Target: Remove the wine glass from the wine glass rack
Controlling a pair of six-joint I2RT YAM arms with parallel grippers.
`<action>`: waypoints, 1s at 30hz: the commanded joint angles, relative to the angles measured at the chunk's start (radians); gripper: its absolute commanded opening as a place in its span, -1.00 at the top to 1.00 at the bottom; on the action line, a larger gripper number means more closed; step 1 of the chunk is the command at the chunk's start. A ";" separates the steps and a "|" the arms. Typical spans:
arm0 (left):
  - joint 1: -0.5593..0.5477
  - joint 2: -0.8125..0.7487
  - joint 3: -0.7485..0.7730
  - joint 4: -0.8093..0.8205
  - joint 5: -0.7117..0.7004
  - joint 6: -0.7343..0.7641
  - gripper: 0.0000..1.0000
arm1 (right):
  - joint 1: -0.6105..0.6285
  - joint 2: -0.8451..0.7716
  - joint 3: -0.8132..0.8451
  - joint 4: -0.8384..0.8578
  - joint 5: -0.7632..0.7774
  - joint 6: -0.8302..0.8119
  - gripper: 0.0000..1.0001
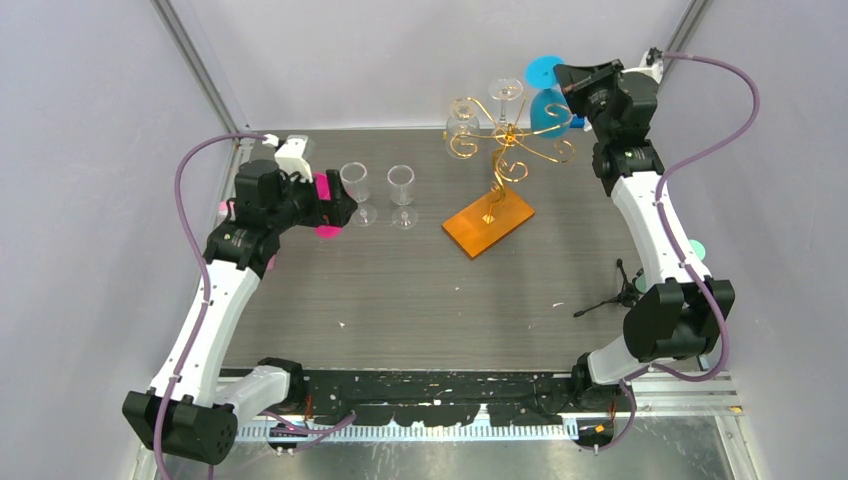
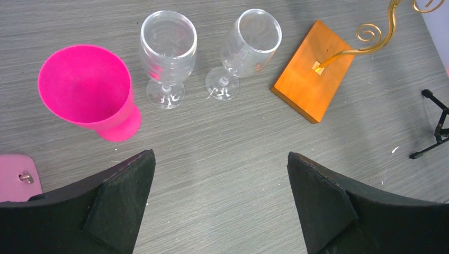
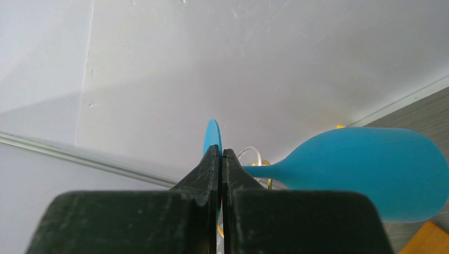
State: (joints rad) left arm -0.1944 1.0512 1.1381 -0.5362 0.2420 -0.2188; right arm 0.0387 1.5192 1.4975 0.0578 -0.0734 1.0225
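Right end effector (image 3: 221,153) is clamped shut on the foot of the blue wine glass (image 3: 370,169), which is held upside down beside the wine glass rack (image 1: 488,222), by the far edge of the table (image 1: 420,290), toward its right corner. Left end effector (image 2: 219,154) is spread wide and empty near the left edge.

Blue wine glass (image 3: 365,172), gold-and-orange wine glass rack (image 1: 488,222), pink cup (image 2: 84,87).

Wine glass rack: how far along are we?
Done: a pink glass and two clear glasses stand on the table, off the rack. In hand: the right claw is shut on the blue glass by its foot, beside the rack's top; whether it is free of the wire is unclear. Left: at least two hanging glasses. The left claw is open, empty.
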 commanded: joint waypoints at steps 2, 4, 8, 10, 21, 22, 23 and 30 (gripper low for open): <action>-0.002 0.000 0.001 0.015 -0.006 0.019 -0.96 | -0.002 -0.024 0.064 0.104 0.103 -0.141 0.99; -0.002 0.000 0.000 0.017 -0.006 0.019 -0.96 | -0.002 -0.046 0.063 0.099 0.139 -0.174 0.99; -0.002 0.003 0.000 0.019 0.004 0.015 -0.96 | -0.002 -0.130 0.047 0.070 0.202 -0.229 0.99; -0.003 0.003 0.000 0.021 0.012 0.012 -0.96 | -0.002 -0.174 0.046 0.043 0.196 -0.253 0.99; -0.002 0.017 -0.001 0.050 0.090 -0.026 -0.96 | 0.000 -0.431 0.058 -0.260 0.134 -0.222 0.99; -0.002 0.024 0.000 0.055 0.105 -0.042 -0.96 | -0.001 -0.446 0.058 -0.276 0.118 -0.211 0.99; -0.002 0.028 0.002 0.064 0.122 -0.056 -0.96 | -0.001 -0.473 0.057 -0.281 0.073 -0.183 0.99; -0.002 0.087 0.044 0.180 0.535 -0.209 -0.96 | -0.001 -0.556 -0.018 -0.062 -0.305 -0.038 0.99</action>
State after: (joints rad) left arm -0.1944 1.1133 1.1370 -0.4976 0.4812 -0.3050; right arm 0.0387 0.9909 1.5181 -0.1852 -0.1013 0.8780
